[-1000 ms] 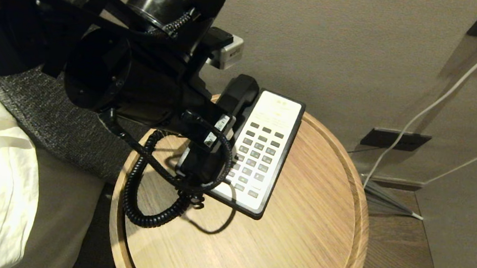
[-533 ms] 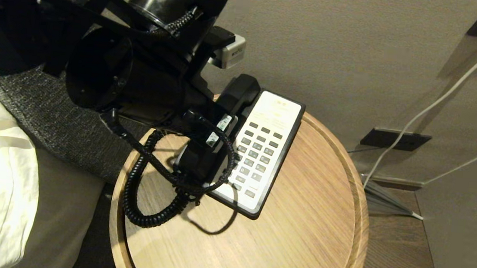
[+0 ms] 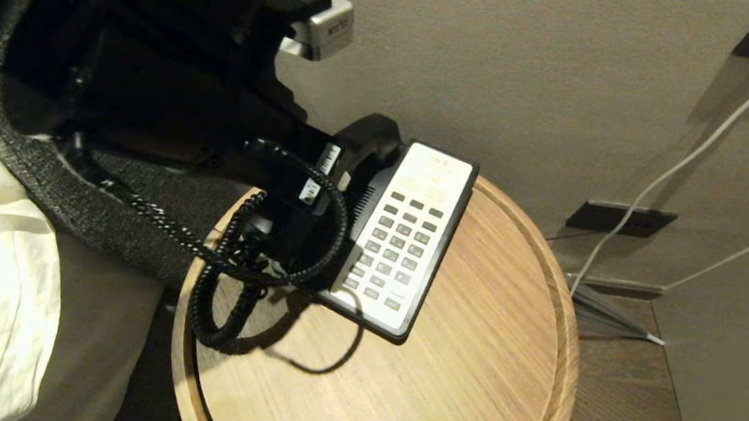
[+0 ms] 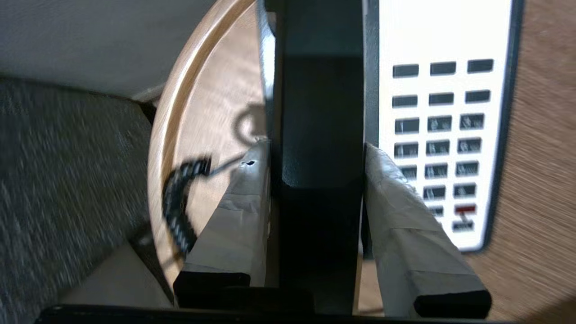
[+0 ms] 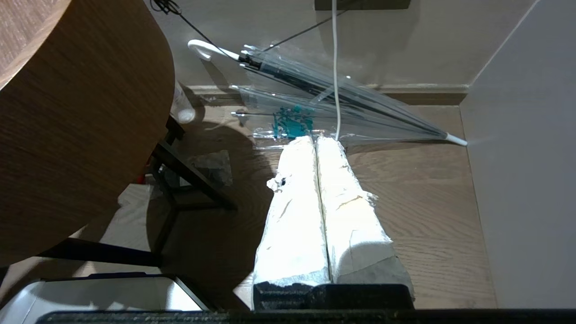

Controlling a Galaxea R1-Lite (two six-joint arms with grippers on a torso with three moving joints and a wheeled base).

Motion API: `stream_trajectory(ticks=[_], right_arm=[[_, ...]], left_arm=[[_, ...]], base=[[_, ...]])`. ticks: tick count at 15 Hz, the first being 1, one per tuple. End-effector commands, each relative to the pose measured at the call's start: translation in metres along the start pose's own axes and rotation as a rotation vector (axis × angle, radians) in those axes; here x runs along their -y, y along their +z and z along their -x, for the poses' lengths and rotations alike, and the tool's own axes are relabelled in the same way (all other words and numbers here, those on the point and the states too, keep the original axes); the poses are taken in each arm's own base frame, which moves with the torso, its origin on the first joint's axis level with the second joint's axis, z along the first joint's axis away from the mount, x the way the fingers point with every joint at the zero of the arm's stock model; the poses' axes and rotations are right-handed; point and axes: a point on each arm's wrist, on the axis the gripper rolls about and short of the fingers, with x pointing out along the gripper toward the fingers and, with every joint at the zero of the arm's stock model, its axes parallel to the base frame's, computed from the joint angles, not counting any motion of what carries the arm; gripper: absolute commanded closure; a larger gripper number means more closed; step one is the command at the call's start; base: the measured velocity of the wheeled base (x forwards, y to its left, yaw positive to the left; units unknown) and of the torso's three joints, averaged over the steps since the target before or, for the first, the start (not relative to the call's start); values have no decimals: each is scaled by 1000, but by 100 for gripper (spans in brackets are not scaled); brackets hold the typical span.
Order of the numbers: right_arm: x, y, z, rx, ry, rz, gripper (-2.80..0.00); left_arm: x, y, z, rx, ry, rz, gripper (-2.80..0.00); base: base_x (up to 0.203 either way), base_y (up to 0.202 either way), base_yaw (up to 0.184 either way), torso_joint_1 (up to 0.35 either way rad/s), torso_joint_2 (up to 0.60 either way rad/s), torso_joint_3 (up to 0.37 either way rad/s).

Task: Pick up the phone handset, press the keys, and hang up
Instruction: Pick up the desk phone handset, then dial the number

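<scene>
Left claw (image 4: pixel 315 157), its taped fingers (image 4: pixel 405 211) clamped on the smooth black handset (image 4: pixel 319 112), hides the handset's middle over the phone's left side. Round wood-grain tabletop (image 3: pixel 468 381) carries the white faceplate with grey keys (image 3: pixel 399 240). Coiled cord (image 3: pixel 217 305) loops nearby. Right claw (image 5: pixel 317 144), fingers pressed together, hangs above the floor.

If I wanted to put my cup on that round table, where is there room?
The bare wood between the phone base and the table's near and right rim is free. The left side is crowded: coiled cord, the left gripper clamped on the phone handset.
</scene>
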Motion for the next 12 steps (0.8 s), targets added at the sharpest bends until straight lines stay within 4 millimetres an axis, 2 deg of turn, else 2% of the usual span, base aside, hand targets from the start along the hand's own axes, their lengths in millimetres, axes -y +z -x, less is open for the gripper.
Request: stream_trajectory(ticks=[1, 7, 9, 12], right_arm=[[0, 0, 0, -2, 0, 0, 0], [0, 0, 0, -2, 0, 0, 0], [0, 0, 0, -2, 0, 0, 0], [0, 0, 0, -2, 0, 0, 0]], left_arm=[[-14, -6, 33, 36, 4, 95, 0], [-38, -38, 82, 69, -13, 474, 0], [-43, -56, 96, 69, -12, 596, 0], [-53, -81, 121, 127, -35, 688, 0]], base=[[0, 0, 0, 0, 0, 0], [0, 0, 0, 0, 0, 0], [0, 0, 0, 0, 0, 0], [0, 0, 0, 0, 0, 0]])
